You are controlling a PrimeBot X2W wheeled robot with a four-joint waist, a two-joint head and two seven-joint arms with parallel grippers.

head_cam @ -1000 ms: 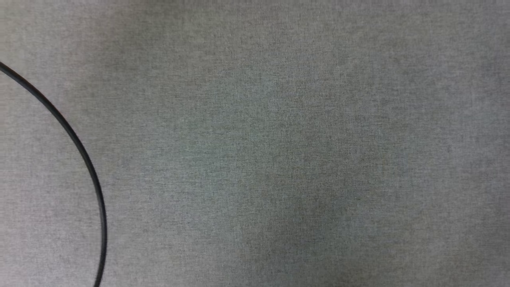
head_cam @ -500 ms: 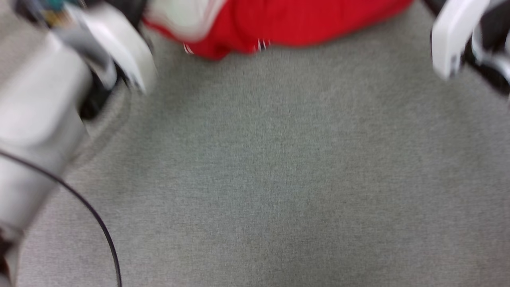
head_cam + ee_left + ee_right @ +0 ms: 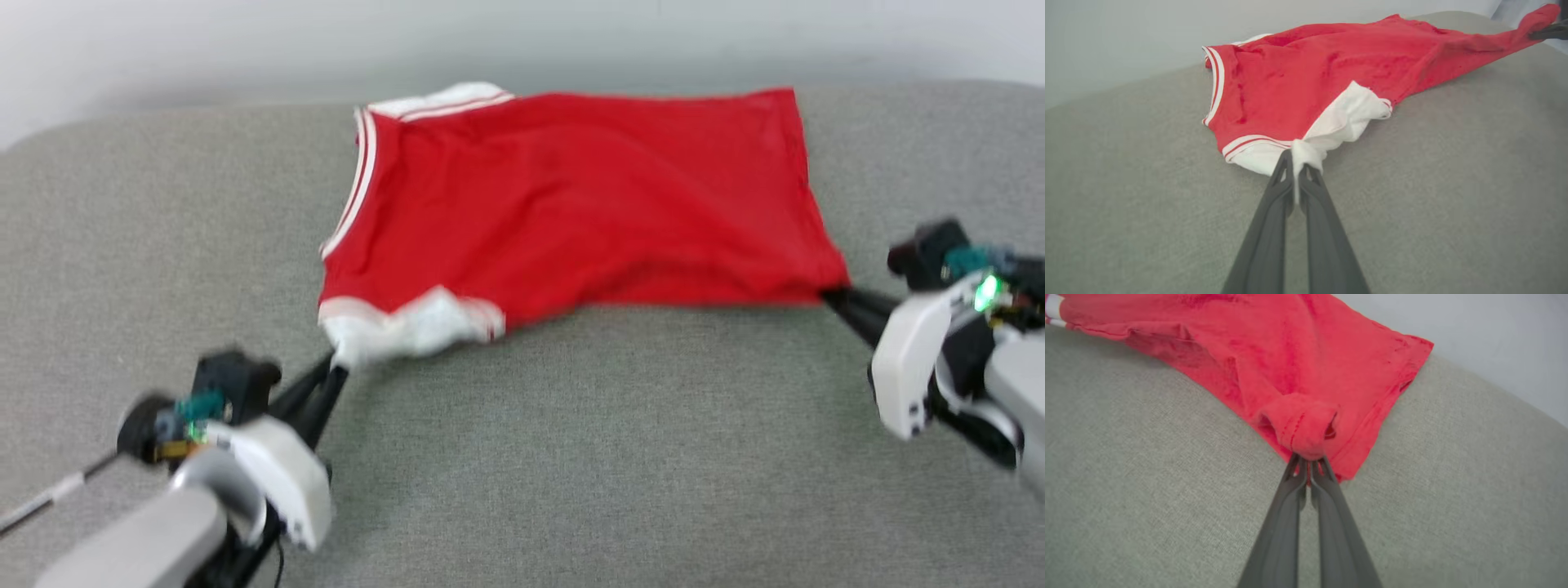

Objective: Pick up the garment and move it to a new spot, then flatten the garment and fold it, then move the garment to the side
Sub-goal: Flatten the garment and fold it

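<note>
The garment [image 3: 571, 204] is a red jersey with white sleeves and striped trim, spread on the grey surface, plain red face up. My left gripper [image 3: 336, 371] is shut on the near white sleeve [image 3: 1306, 157] at the garment's left corner. My right gripper [image 3: 826, 296] is shut on the red hem corner [image 3: 1306, 433] at the garment's right, bunching the cloth there. The garment [image 3: 1331, 77] stretches between the two grips, its near edge slightly lifted and wrinkled. In the right wrist view the garment [image 3: 1274, 355] runs up and left from my fingertips.
A grey fabric-covered surface [image 3: 571, 457] lies under everything, with bare room in front of the garment. A pale wall [image 3: 245, 41] runs behind the far edge. A thin rod or cable [image 3: 41, 498] sticks out at the lower left.
The head camera has swung up from bare grey fabric, so the whole garment and both grippers have come into view. Both grippers have moved across and lower, taking the garment with them.
</note>
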